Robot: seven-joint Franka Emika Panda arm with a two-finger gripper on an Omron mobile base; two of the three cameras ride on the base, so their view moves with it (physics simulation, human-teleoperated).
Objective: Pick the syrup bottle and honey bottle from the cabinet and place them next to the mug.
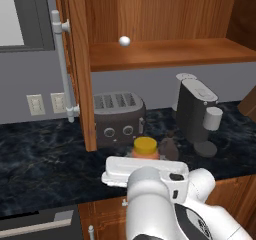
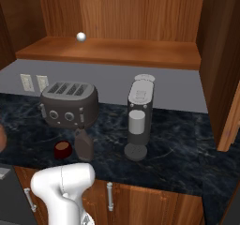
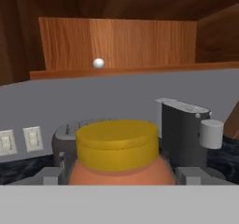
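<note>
The honey bottle (image 3: 116, 146), orange with a yellow cap, sits between my gripper's (image 3: 119, 175) grey fingers (image 3: 49, 175), which are open around its wide body. From the left base, its cap (image 1: 145, 145) pokes up just behind my gripper (image 1: 145, 160), low over the counter in front of the toaster. The dark grey-brown syrup bottle (image 2: 84, 145) stands on the counter right beside the dark red mug (image 2: 62, 149), and it is also seen at the honey bottle's right (image 1: 169, 148). The cabinet (image 1: 165, 54) hangs open above, with a small white ball (image 1: 124, 41) on its shelf.
A grey toaster (image 2: 69, 104) stands behind the mug and a grey coffee machine (image 2: 139, 118) to its right. The open cabinet door with its silver bar handle (image 1: 62, 69) juts out at the left. Wall outlets (image 1: 36, 104) sit on the grey backsplash.
</note>
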